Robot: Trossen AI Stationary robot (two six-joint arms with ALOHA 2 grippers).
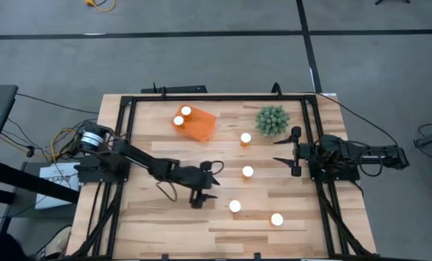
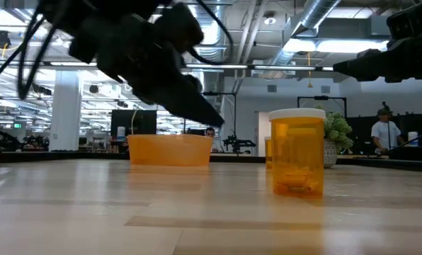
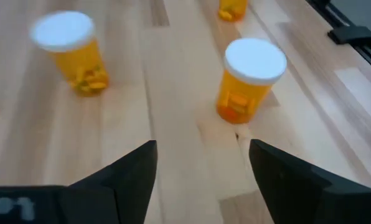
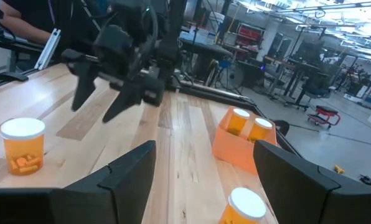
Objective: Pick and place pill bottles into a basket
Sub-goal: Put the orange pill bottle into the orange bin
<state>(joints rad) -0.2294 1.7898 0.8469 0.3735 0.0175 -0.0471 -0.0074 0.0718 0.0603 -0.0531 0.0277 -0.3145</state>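
Four orange pill bottles with white caps stand upright on the wooden table point(image 1: 158, 225): one point(image 1: 245, 138) near the plant, one point(image 1: 248, 172) at mid-table, and two point(image 1: 235, 206) point(image 1: 276, 219) toward the near edge. Two more point(image 1: 182, 116) stand inside the orange basket point(image 1: 198, 125) at the far left. My left gripper point(image 1: 199, 199) hovers open and empty left of the near bottles; its wrist view shows three bottles point(image 3: 248, 81) point(image 3: 70, 53) ahead of its fingers point(image 3: 201, 180). My right gripper point(image 1: 292, 152) waits open at the right edge.
A round green spiky plant point(image 1: 272, 119) stands at the far right, close to my right arm. A black frame point(image 1: 216, 96) runs around the table. Cables point(image 1: 165, 190) loop off my left arm. People show in the room beyond the table point(image 2: 386, 134).
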